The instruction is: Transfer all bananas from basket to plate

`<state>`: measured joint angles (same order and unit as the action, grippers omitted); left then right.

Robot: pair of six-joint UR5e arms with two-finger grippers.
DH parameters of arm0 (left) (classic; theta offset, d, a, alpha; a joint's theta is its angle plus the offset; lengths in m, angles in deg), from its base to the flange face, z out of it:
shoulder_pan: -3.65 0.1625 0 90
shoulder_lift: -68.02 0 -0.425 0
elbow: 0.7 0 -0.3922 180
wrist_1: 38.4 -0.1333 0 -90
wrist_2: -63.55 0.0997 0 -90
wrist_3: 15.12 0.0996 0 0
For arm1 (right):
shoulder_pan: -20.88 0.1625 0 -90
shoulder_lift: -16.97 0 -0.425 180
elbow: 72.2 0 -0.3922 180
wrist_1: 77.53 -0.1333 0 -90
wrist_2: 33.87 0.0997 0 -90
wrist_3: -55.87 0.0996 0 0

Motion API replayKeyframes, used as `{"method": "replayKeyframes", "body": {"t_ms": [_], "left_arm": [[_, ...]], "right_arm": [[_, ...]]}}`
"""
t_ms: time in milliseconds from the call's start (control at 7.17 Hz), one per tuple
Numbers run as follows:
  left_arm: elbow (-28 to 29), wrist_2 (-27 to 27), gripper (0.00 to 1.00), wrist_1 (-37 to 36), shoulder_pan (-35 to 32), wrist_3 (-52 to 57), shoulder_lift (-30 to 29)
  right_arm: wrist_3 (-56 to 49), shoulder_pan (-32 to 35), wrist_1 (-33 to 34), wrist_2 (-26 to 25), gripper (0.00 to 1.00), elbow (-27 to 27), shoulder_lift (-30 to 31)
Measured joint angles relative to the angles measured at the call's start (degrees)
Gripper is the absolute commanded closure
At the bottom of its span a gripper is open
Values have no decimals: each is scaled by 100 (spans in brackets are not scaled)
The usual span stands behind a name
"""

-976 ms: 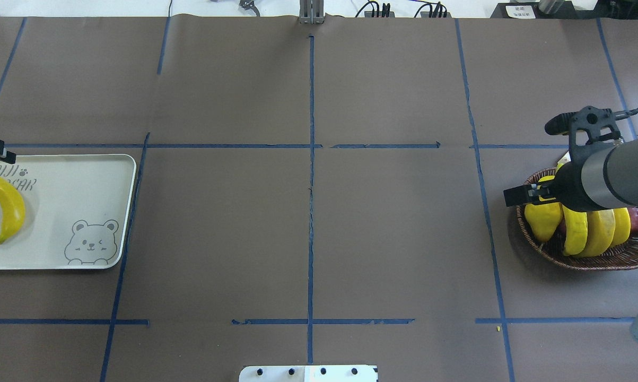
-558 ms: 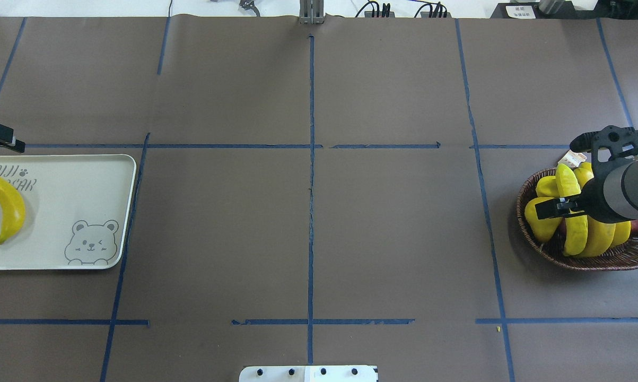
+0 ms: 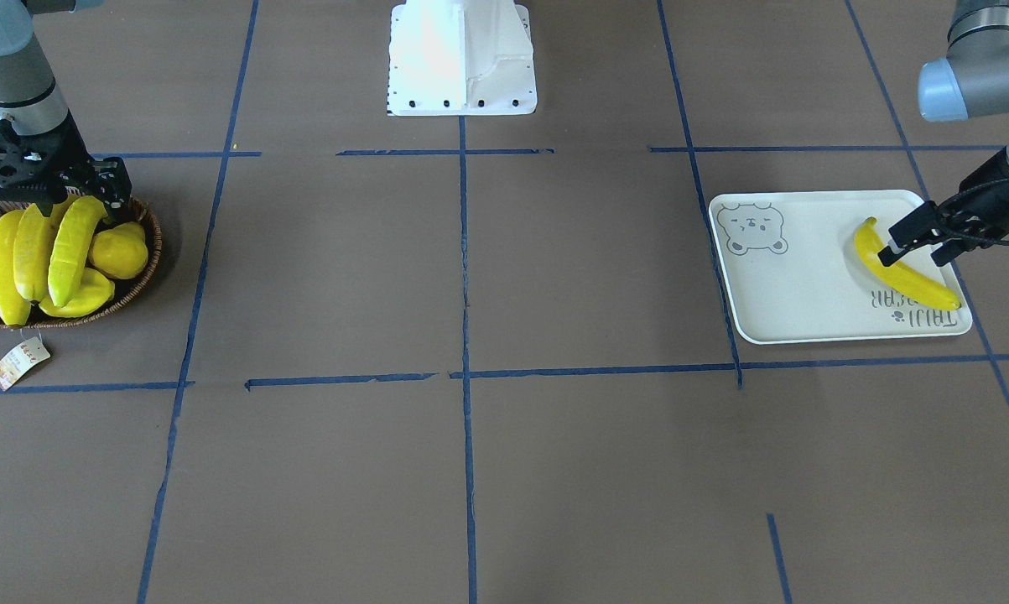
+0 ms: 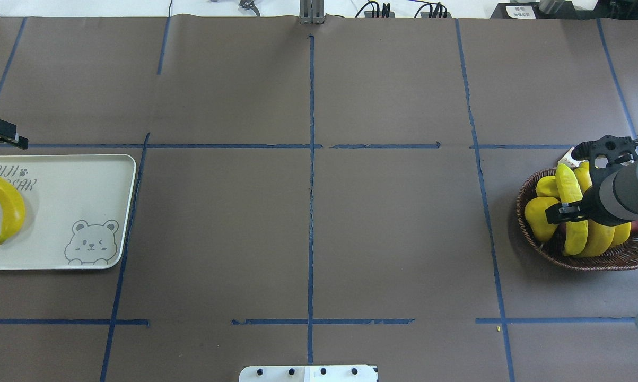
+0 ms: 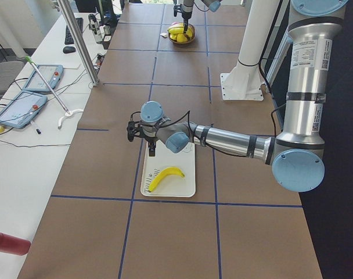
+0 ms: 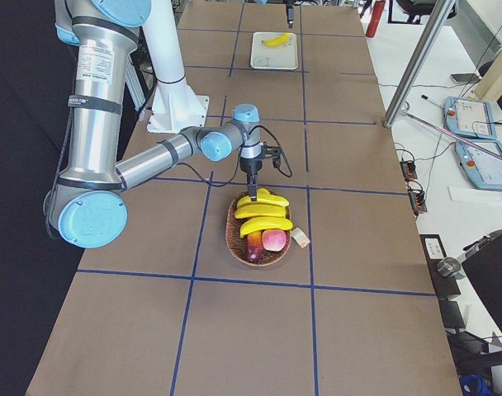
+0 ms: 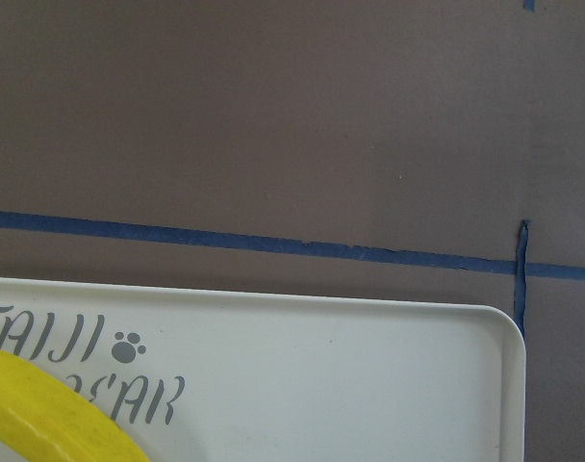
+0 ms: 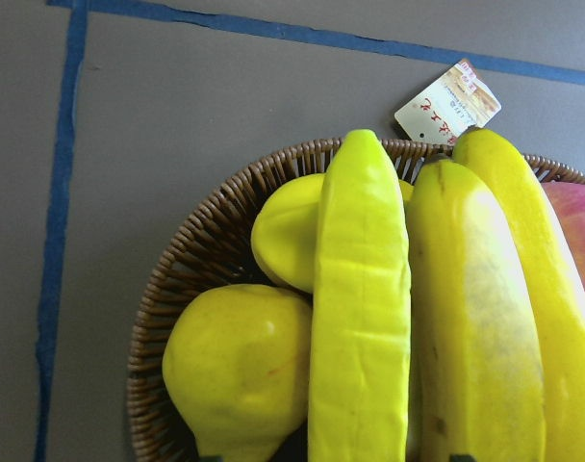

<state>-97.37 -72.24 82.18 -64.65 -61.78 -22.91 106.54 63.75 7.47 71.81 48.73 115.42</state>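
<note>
In the overhead view, at far left one banana (image 4: pixel 8 207) lies on the plate (image 4: pixel 85 175), the left gripper (image 3: pixel 913 242) above it, jaws apparently spread; at far right the right gripper (image 4: pixel 557 212), its jaws too hidden to tell, hangs over three bananas (image 4: pixel 576 233) in the basket (image 4: pixel 605 261): the second pick looks to be under way, and next it should pinch the top banana and lift it clear of the rim

Robotics lab, tape-gridded table (image 4: pixel 393 223), teach pendants (image 5: pixel 42 77)

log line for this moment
right gripper open, low over bananas in basket | left gripper open above plate | one banana on plate | three in basket
</note>
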Motion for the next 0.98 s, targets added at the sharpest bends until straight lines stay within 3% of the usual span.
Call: {"method": "replayKeyframes", "body": {"t_ms": [418, 697, 976], "left_arm": [[-39, 0, 1, 0, 0, -20, -3], [-51, 0, 1, 0, 0, -29, -3], [-75, 6, 1, 0, 0, -37, -3]], "right_arm": [[-18, -6, 2, 13, 28, -134, -30], [-22, -10, 7, 20, 67, -176, -42], [-22, -11, 9, 43, 96, -187, -61]]}}
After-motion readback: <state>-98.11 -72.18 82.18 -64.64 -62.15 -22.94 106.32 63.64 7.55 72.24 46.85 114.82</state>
